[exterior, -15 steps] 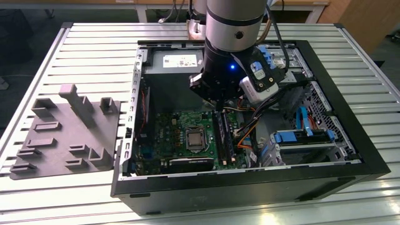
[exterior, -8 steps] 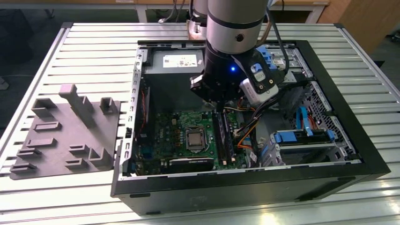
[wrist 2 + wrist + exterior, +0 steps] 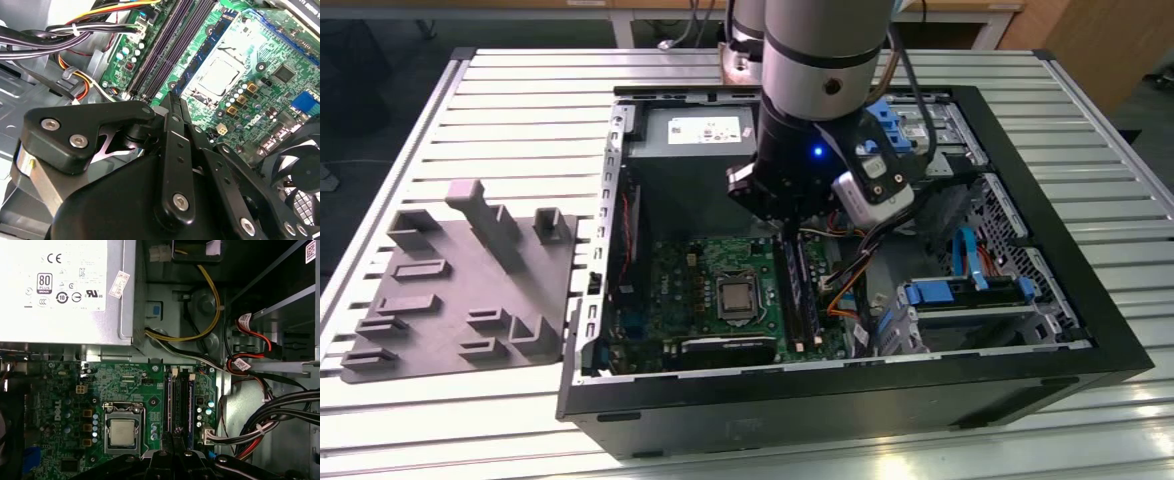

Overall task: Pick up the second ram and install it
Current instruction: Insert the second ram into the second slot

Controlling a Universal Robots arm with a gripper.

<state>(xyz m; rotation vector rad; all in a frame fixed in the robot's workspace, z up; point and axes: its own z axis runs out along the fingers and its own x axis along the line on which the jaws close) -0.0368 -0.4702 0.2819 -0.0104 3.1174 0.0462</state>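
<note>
My gripper (image 3: 790,228) hangs inside the open computer case, low over the far end of the long black memory slots (image 3: 797,295) of the green motherboard (image 3: 687,290). In the second wrist view the black fingers (image 3: 169,112) are pressed together, gripper (image 3: 172,100) shut, with a blue ram sticking out past their tips. The slots (image 3: 165,47) run away just beyond them. In the first wrist view the gripper (image 3: 175,445) sits at the near end of the two slot rows (image 3: 180,402). From these angles I can tell the second ram apart from the dark slots.
The processor socket (image 3: 122,432) lies beside the slots. A grey power supply (image 3: 55,285) fills the case's far end. Cable bundles (image 3: 280,415) and blue drive brackets (image 3: 961,290) crowd the exterior view's right. A grey holder tray (image 3: 454,280) lies outside the case on the slatted table.
</note>
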